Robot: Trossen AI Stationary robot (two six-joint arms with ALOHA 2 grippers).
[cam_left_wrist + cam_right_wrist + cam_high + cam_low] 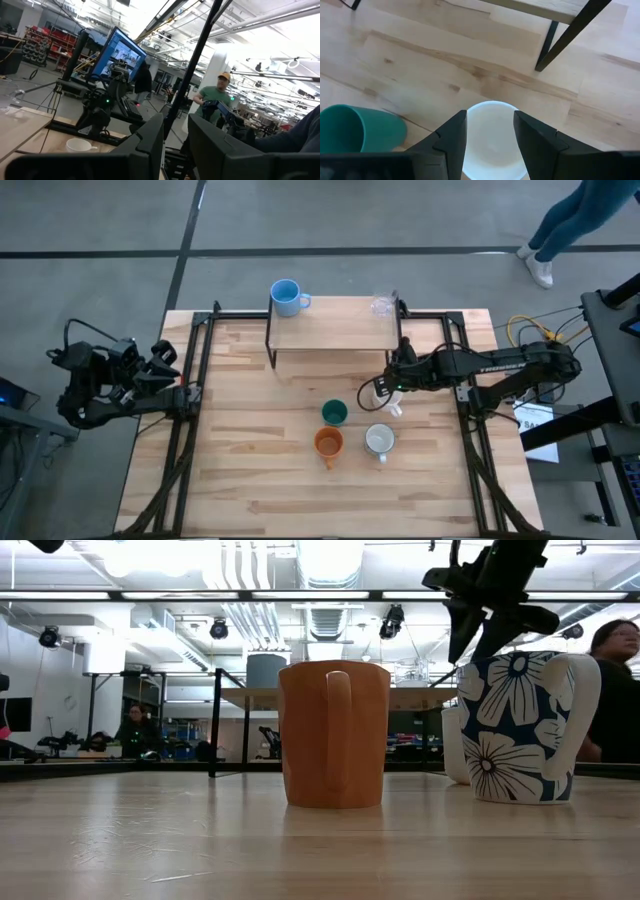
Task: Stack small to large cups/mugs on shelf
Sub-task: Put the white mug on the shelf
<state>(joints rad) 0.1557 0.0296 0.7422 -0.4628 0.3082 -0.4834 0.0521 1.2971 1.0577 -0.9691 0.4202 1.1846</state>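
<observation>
From above, the shelf (335, 332) stands at the far middle of the table (240, 460). On its left end sits the light blue mug (286, 297), and at its right end the clear glass (382, 304). In front of the shelf, on the table, the dark green cup (334, 413) stands just beyond the orange mug (329, 443), with the flowered mug (379, 440) beside the orange one. The right hand (381, 389) reaches in from the right edge and hovers over a white mug (385, 402) near the shelf's right front leg. The left hand (168, 363) waits at the table's left edge, well apart from every cup.

At table height, the orange mug (334, 734) shows its handle towards the camera, and the flowered mug (523, 727) stands to its right (blue with white blossoms). The right hand (478, 640) hangs from above, just behind the flowered mug's rim.

In the left wrist view, the left hand (175, 137) has its fingers slightly apart and grips nothing; a person in a green shirt (212, 99) stands in the room beyond.

In the right wrist view, the right hand (490, 131) holds its fingers apart over the white mug (492, 137), one finger each side of the open mouth, not clamped on it. The dark green cup (360, 128) stands near.
</observation>
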